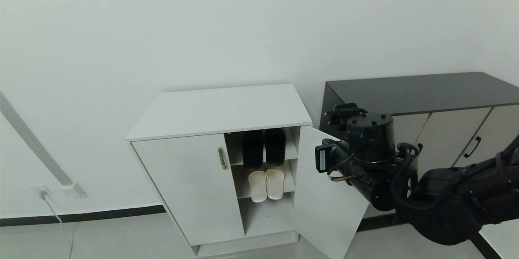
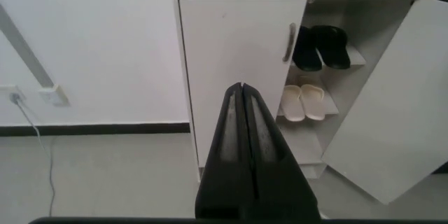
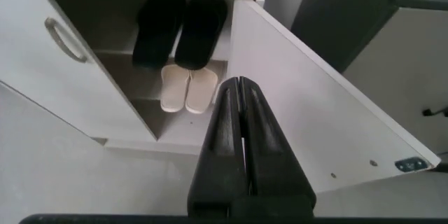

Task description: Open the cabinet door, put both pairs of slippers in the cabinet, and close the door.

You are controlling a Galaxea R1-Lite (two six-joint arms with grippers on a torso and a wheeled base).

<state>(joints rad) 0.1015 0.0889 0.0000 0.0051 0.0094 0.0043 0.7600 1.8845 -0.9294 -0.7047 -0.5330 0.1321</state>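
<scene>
1. The right gripper (image 3: pixel 241 82), fingers pressed together, is hovering near the open door (image 1: pixel 324 202).
2. The left gripper (image 2: pixel 242 86), fingers likewise closed tight, is hanging back, facing the cabinet (image 1: pixel 219 109).
3. The black slippers (image 1: pixel 263 147) are sitting on the top shelf, the white slippers (image 1: pixel 266 184) just below.
4. A dark sideboard (image 1: pixel 421 88) is standing behind that door.

Right arm (image 1: pixel 454 194) enters from the near right, bent, with its wrist (image 1: pixel 371 139) raised toward the left. Right gripper (image 3: pixel 240 84): fingers pressed together, holding nothing. Left gripper (image 2: pixel 242 87): fingers likewise pressed together, empty.
</scene>
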